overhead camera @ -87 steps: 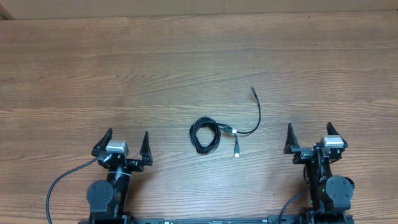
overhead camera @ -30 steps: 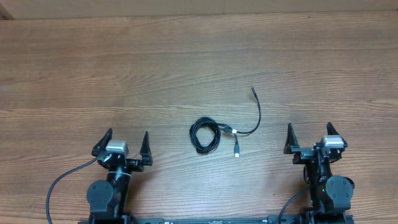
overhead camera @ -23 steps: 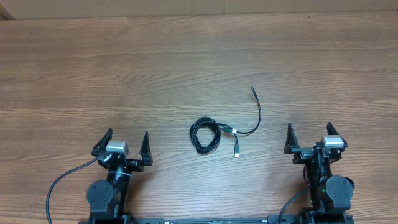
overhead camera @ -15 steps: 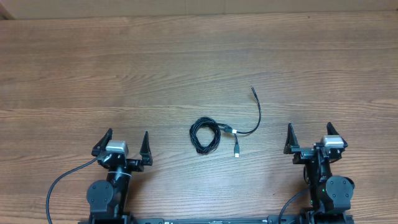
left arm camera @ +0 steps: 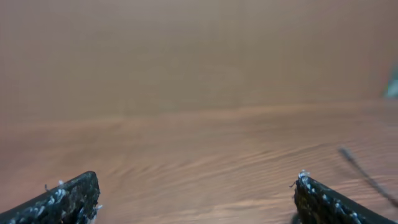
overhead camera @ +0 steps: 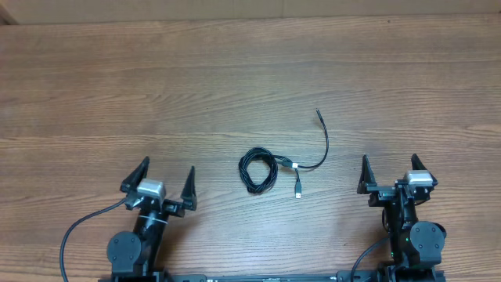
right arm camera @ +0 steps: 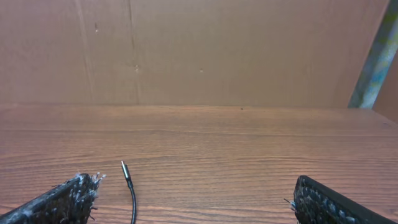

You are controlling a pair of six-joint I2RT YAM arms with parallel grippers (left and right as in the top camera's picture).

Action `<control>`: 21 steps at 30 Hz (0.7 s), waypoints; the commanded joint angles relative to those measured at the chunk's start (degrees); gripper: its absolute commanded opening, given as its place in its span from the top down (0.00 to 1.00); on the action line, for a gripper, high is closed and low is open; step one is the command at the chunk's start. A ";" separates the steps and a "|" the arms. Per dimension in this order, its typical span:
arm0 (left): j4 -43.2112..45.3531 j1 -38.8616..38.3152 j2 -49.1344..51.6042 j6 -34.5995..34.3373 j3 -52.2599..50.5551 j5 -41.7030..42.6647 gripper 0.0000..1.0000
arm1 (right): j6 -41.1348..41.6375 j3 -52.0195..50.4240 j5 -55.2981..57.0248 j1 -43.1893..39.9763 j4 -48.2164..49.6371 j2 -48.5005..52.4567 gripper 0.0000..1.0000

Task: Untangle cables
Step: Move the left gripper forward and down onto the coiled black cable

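The 2 cables (overhead camera: 262, 170) lie in a small tangled coil near the middle of the table (overhead camera: 156, 70), between the arms. 1 thin end curls off toward the far side. The silver USB tip (overhead camera: 298, 190) points at the near edge. The left gripper (overhead camera: 168, 166) and right gripper (overhead camera: 389, 158) sit by that near edge, well apart from the coil, each with its fingers spread wide. Bare wood runs all around the coil.

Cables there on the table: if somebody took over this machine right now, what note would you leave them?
Grippers: the left gripper and right gripper are both open and empty, near the table's front edge.
Things: the cables lie between the arms, mostly in one coil. The silver USB tip points toward the robot, and a thin plug end trails away.
Done: nothing, neither cord is held.
Left: grasp them and pull the two apart.
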 commanded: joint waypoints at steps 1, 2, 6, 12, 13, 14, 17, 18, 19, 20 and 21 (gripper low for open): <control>1.33 -0.37 -0.22 -0.42 -0.20 9.20 0.00 | -0.28 -0.61 0.11 0.04 0.15 -0.48 0.00; 1.68 -0.39 -0.22 -0.98 -0.17 9.22 0.00 | -0.28 -0.61 0.11 0.04 0.15 -0.48 0.00; 2.32 -0.37 -0.22 -2.08 -0.07 8.98 0.00 | -0.28 -0.61 0.11 0.04 0.15 -0.48 0.00; 1.18 -0.37 -0.22 -4.04 2.67 6.75 0.00 | -0.28 -0.61 0.11 0.07 0.15 -0.48 0.00; 0.57 -0.37 -0.22 -4.04 3.34 6.75 0.00 | -0.28 -0.61 0.11 0.04 0.15 -0.48 0.00; -0.46 -0.37 -0.22 -4.04 4.13 6.78 0.00 | -0.28 -0.61 0.11 0.07 0.15 -0.48 0.00; -6.88 -0.37 -0.22 -4.00 7.23 6.75 0.00 | -0.28 -0.61 0.11 0.04 0.15 -0.48 0.00; -9.16 -0.37 -0.22 -3.98 8.24 6.73 0.00 | -0.28 -0.61 0.11 0.04 0.15 -0.48 0.00; -11.54 -0.37 -0.22 -3.98 9.31 6.58 0.00 | -0.28 -0.61 0.11 0.04 0.15 -0.48 0.00; -12.55 -0.37 -0.22 -3.98 9.88 6.58 0.00 | -0.28 -0.61 0.11 0.04 0.15 -0.48 0.00; -13.25 -0.37 -0.22 -3.98 10.34 6.56 0.00 | -0.28 -0.61 0.11 0.04 0.15 -0.48 0.00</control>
